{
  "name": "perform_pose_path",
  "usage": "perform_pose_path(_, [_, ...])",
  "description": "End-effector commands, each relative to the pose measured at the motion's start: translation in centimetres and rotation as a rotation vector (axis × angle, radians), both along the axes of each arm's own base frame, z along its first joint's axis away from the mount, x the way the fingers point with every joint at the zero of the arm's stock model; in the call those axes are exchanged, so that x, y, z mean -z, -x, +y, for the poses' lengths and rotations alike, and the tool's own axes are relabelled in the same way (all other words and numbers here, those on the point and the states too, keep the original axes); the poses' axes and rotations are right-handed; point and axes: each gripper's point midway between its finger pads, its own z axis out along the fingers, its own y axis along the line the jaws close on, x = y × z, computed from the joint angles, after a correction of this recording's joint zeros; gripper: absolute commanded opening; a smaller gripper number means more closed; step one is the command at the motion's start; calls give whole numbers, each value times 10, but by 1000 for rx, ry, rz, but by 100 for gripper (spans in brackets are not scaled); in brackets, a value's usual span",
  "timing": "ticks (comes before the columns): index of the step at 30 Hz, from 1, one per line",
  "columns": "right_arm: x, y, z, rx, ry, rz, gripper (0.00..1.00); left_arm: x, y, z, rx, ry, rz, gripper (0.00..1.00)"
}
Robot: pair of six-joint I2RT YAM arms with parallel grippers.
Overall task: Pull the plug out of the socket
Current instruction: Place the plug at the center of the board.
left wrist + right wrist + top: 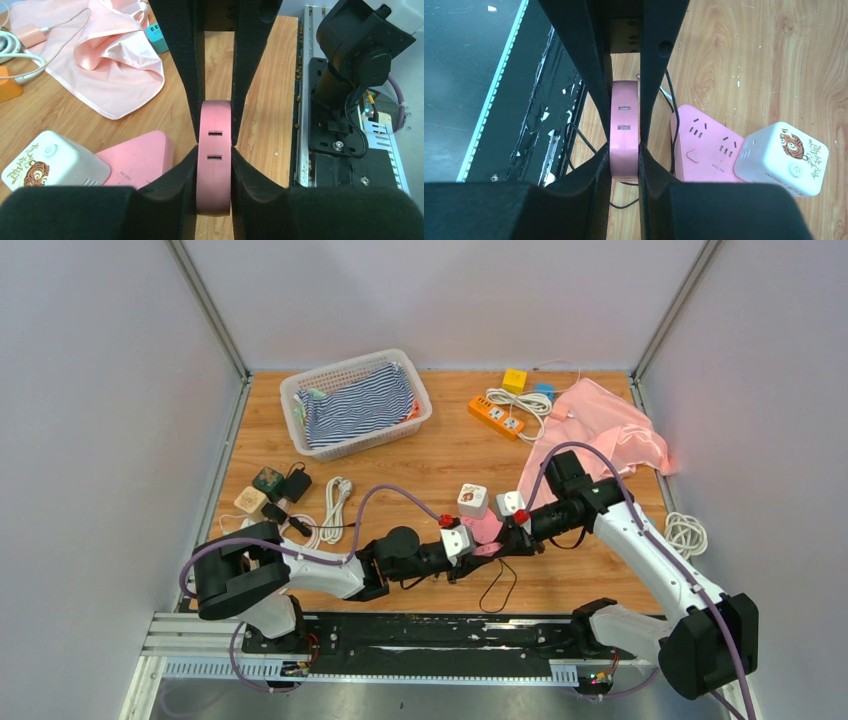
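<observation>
A flat pink socket block (215,165) with two slots in its narrow edge hangs well above the wooden table. My left gripper (215,150) is shut on one end of it. My right gripper (624,145) is shut on the other end of the same block (624,125), so the two grippers (480,546) (508,534) meet nose to nose. A thin black cable (497,590) loops under the block. Whether a plug sits in it I cannot tell; the fingers hide that part. A second pink socket strip (704,145) lies beside it, with a white cube adapter (789,157) at its edge.
At the back stand a white basket (340,365) with striped cloth, an orange power strip (497,417), a yellow cube (515,379) and a pink cloth (600,430). Chargers (268,480) and a white cable (335,502) lie left; a cable coil (685,533) lies right.
</observation>
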Motion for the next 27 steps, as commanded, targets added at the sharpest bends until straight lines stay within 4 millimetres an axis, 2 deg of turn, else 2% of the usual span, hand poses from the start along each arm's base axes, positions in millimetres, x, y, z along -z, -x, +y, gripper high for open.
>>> perform_pose_path(1, [-9, 5, -2, 3, 4, 34, 0, -2, -15, 1, -76, -1, -7, 36])
perform_pose_path(4, [-9, 4, -3, 5, 12, 31, 0, -3, -15, 2, -83, 2, -6, 58])
perform_pose_path(5, [-9, 4, -3, 5, 13, 31, 0, -3, -15, 2, -79, 1, -6, 61])
perform_pose_path(10, [-7, 3, -4, 5, 22, 30, 0, -3, -11, 2, -59, 4, -6, 69])
perform_pose_path(13, [-7, 3, -5, 7, 28, 28, 0, -8, -9, 5, -56, 30, -23, 77])
perform_pose_path(20, [-6, 1, -6, 10, 40, 21, 0, -23, -4, 25, -70, 151, -76, 93])
perform_pose_path(27, [-6, -1, -7, 18, 44, 16, 0, -27, -4, 29, -81, 178, -71, 97])
